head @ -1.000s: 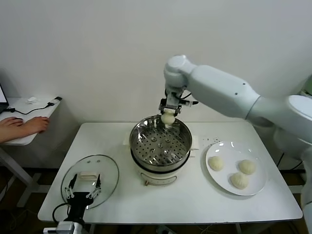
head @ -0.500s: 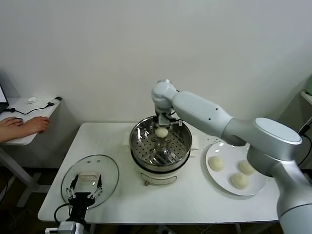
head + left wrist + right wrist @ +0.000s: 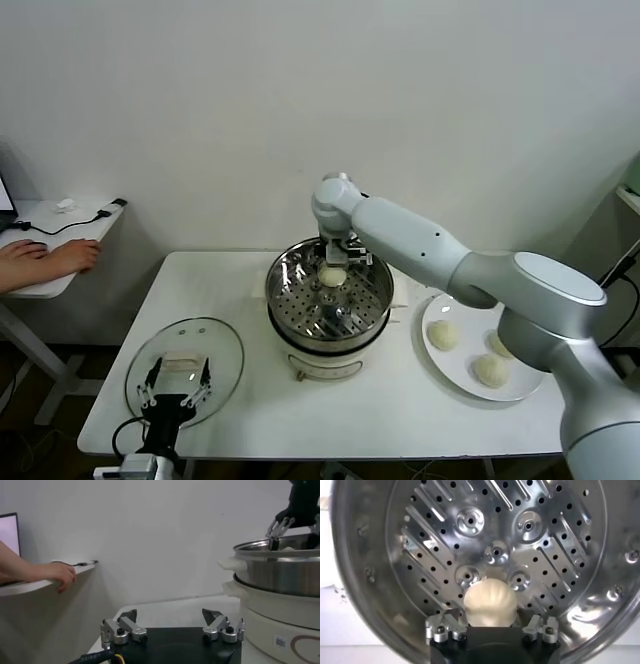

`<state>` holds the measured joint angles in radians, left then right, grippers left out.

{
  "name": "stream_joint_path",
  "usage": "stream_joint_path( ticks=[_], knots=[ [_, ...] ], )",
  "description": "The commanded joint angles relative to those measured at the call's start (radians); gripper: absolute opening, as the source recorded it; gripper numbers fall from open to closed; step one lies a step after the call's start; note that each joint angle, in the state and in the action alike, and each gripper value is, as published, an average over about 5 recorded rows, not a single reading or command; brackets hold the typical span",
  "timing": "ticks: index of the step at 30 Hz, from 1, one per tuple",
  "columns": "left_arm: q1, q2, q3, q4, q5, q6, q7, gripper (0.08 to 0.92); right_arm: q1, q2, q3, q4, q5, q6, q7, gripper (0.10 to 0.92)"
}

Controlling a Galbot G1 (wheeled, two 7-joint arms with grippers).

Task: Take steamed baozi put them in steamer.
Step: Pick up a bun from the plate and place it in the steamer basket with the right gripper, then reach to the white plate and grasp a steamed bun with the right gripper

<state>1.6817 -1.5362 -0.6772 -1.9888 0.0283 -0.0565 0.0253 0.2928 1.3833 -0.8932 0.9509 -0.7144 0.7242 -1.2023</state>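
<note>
The right gripper (image 3: 333,262) has lowered its baozi (image 3: 331,276) from above the steamer (image 3: 329,297) rim down inside.

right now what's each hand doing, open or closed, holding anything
Left hand: open, empty, parked above the glass lid.
Right hand: closed on a baozi, down inside the steamer.

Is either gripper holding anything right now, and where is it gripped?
The right gripper holds one baozi by its sides, inside the steamer. The left gripper is open and holds nothing.
</note>
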Motion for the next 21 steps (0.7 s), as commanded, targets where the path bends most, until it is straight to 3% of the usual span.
stream_joint_path(
  ticks=[1,7,13,17,21],
  knots=[
    [0.004,0.003,-0.003,-0.008,-0.002,0.002,-0.001,0.823,0.099,-0.071,-0.010,0.067,0.175,-0.028,-0.046,0.822],
    [0.008,0.003,-0.003,-0.023,-0.001,0.005,-0.007,0.823,0.301,-0.303,-0.175,0.175,0.612,-0.305,0.033,0.823],
    [0.025,-0.006,0.006,-0.037,0.003,0.001,-0.009,0.823,0.509,-0.572,-0.457,0.344,1.048,-0.782,0.174,0.823],
    [0.038,-0.008,0.016,-0.038,0.003,-0.006,-0.009,0.823,0.532,-0.711,-0.525,0.392,1.202,-0.982,0.186,0.823],
    [0.046,-0.010,0.020,-0.049,0.006,-0.005,-0.010,0.823,0.502,-0.792,-0.583,0.396,1.291,-1.051,0.182,0.823]
  ],
)
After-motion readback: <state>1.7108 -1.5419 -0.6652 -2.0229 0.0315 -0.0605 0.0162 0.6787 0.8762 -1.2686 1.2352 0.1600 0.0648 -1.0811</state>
